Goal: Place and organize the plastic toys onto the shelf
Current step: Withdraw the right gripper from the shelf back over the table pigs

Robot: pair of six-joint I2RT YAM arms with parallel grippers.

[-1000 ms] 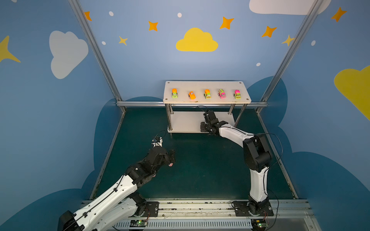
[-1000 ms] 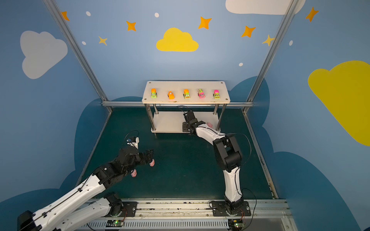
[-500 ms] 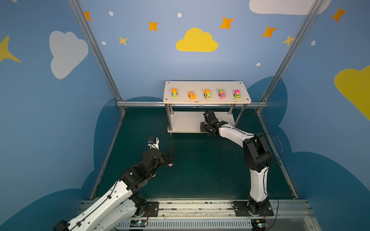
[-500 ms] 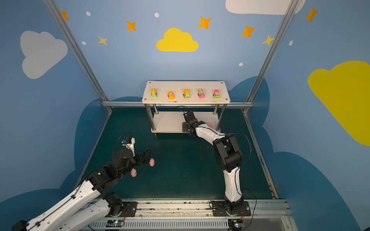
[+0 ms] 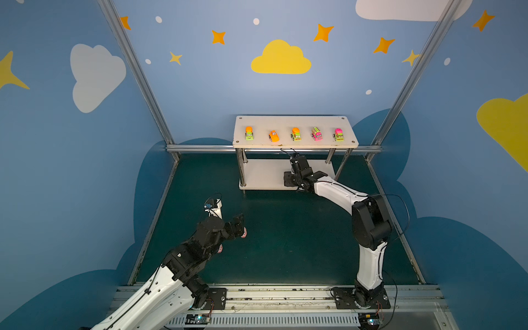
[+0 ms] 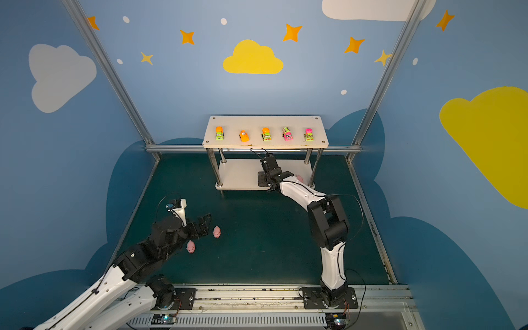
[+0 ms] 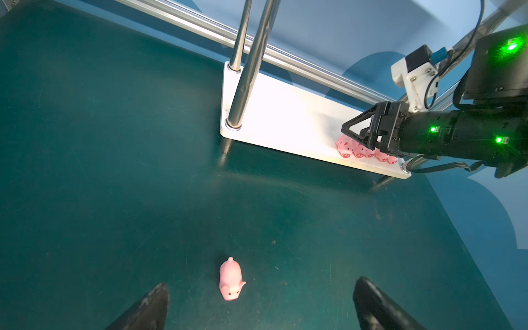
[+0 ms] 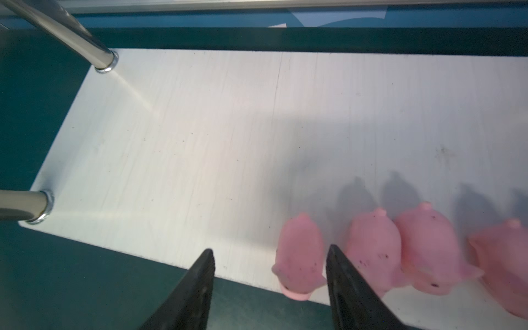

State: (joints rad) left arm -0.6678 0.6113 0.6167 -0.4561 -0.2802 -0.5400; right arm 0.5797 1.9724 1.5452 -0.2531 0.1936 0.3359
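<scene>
In both top views a dark green mat point(image 5: 285, 237) covers the floor, closed in by blue walls point(image 5: 57, 171) painted with clouds and stars. The white two-tier shelf on shiny metal posts point(image 5: 295, 121) stands at the upper middle. Five small toy vehicles in orange, lime green and hot pink point(image 5: 296, 133) are lined along its top board. The right arm point(image 5: 337, 191) reaches onto the lower board, its fingertips hidden. In a top view two small pink plastic pigs point(image 6: 217, 231) lie on the mat at lower left, beside the left arm point(image 6: 160, 243). A third pig point(image 6: 299, 178) peeks out behind the right arm.

Left wrist view: the left gripper point(image 7: 262, 281) gapes wide and holds nothing. One pig point(image 7: 231, 278) lies on the mat under the gap between its cut-off fingers. The shelf's pigs are half hidden behind the right gripper point(image 7: 347, 130).

Right wrist view: four pigs point(image 8: 371, 248) stand in a row at the lower board's front edge, the last cut off. The right gripper point(image 8: 268, 251) is partly open around the end pig point(image 8: 300, 251). The pig is clear of one finger; whether the other touches it is unclear.
</scene>
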